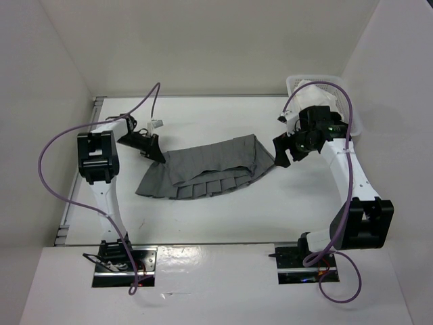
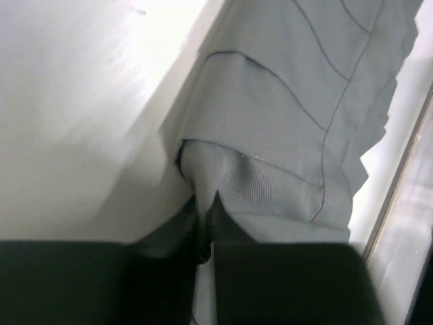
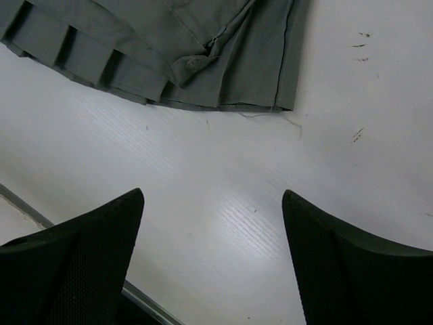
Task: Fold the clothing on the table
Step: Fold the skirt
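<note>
your left gripper (image 2: 206, 233) pinches a corner of the soft grey pleated skirt (image 1: 210, 166), probably to fold it over, while your right gripper (image 3: 213, 223) hangs spread nearby.

The skirt (image 1: 210, 168) is matt, pleated cloth; the table (image 1: 203, 218) is smooth, faintly glossy.

1. Skirt (image 1: 210, 169): medium grey, pleated, with thin darker seam lines.
2. Table (image 1: 223, 217): plain white with a few small dark scuffs.
3. Left gripper (image 1: 158, 156), right gripper (image 1: 281, 152): black.
4. Arm links (image 1: 108, 200): white with black joints.
5. Cables (image 1: 51, 145): purple.
6. Basket (image 1: 294, 82): white.
</note>
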`<state>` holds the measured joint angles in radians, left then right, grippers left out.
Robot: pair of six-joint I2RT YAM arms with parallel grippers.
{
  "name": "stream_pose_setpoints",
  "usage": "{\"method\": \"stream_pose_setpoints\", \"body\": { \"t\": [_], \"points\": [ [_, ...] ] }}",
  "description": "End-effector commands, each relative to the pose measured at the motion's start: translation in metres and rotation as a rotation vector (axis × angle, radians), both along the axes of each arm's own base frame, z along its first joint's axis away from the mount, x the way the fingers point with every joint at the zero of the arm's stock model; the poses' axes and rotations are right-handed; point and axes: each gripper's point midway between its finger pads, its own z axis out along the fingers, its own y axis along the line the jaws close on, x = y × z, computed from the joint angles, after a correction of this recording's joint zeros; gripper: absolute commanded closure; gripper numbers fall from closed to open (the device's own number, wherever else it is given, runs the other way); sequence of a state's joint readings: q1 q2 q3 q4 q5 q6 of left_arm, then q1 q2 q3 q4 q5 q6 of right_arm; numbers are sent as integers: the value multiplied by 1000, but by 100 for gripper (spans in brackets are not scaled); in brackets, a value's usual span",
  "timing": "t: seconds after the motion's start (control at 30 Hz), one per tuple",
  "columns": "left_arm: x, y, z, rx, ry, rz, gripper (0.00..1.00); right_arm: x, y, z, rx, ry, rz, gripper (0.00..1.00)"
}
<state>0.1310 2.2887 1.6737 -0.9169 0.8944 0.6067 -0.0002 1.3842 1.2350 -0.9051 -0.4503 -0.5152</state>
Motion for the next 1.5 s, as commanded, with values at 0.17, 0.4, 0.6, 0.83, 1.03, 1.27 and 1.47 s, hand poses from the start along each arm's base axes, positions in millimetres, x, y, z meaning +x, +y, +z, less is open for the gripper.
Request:
{"method": "stream_pose_setpoints", "body": {
  "t": [0.17,0.4,0.6,0.83,1.03,1.27,1.47],
  "points": [
    [-14,6,-24,90,115,96,100,3,5,-7,41,2,13,17],
    [-19,31,-2,128,136,256,100,17,12,-21,81,2,16,19],
    [-36,44,2,186,164,324,100,26,32,-64,199,147,85,18],
    [-44,48,-2,227,194,357,100,52,44,-72,269,145,135,18],
    [-50,48,-5,255,208,359,100,72,47,-83,289,128,155,15],
    [-49,43,0,267,179,337,100,96,50,-107,314,169,158,6],
    [-51,44,2,279,166,341,100,113,50,-116,314,169,158,2]
  ]
}}
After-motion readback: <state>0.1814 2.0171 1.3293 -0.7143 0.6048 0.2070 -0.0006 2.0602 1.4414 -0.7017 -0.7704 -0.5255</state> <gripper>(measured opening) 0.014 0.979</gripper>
